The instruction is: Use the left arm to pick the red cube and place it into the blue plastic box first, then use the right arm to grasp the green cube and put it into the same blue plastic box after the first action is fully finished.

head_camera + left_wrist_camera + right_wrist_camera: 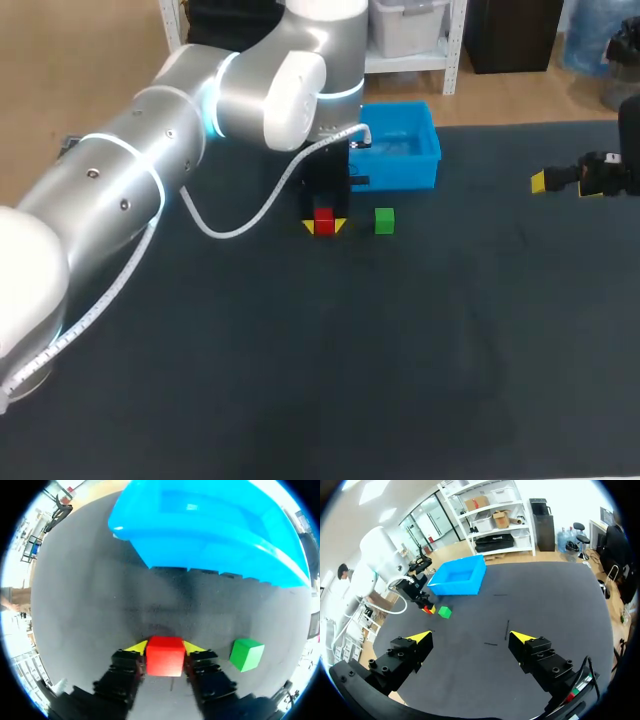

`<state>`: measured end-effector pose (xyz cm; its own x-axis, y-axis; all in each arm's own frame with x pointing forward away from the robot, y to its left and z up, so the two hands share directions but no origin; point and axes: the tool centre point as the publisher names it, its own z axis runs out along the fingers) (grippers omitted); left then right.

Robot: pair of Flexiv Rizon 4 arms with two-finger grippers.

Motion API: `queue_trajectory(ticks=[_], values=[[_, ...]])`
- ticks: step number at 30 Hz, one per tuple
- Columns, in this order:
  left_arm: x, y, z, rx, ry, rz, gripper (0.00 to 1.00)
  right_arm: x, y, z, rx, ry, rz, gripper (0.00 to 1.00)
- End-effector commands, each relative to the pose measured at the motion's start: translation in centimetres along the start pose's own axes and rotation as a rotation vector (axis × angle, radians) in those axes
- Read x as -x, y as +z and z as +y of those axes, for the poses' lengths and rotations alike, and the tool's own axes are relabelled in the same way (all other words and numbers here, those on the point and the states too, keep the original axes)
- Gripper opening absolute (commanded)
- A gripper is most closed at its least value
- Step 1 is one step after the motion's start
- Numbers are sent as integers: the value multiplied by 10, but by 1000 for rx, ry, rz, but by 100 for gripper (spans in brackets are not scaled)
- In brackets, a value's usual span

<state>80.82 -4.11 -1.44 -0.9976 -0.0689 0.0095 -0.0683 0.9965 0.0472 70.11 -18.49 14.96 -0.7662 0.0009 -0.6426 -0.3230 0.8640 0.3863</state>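
The task is at its first step. The left gripper [165,647] is down at the dark table [300,380] with its two yellow fingertips [135,647] set against opposite sides of the red cube [165,656], pinching it between them. In the head view the cube sits level with the table surface, so it appears gripped but not lifted. Nothing is inside the blue plastic box [400,170] as far as the pictures show; in the left wrist view its inside looks bare.

What is left, judging from this: lifting the red cube, carrying it over the box wall and letting it go, then the whole second part with the green cube [384,221].

The green cube rests on the table just beside the red cube, on the side toward the right arm, apart from it and untouched. The blue box stands just beyond both cubes, close ahead of the left gripper.

The right gripper [471,636] hangs well apart from the cubes, near the table's right edge, with its fingers spread wide and nothing between them.

A white cable [250,215] loops down from the left arm to its wrist. Little stands in the way: the near box wall must be cleared on the way up, and the green cube sits close to the outer finger.
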Motion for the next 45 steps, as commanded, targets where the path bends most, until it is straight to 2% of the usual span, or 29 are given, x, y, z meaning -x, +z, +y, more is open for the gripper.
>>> queue_trajectory(ticks=[1,18,34,45], values=[[-1,3,1,2,-1,-1,0,0,0,0,-1,-1,0,100],[-7,-6,2,-12,12,-15,0,0,0,0,-1,-1,0,100],[-1,-35,7,-16,35,-64,0,0,0,0,-1,-1,0,100],[6,-60,6,-51,38,-87,0,0,0,0,-1,-1,0,100]])
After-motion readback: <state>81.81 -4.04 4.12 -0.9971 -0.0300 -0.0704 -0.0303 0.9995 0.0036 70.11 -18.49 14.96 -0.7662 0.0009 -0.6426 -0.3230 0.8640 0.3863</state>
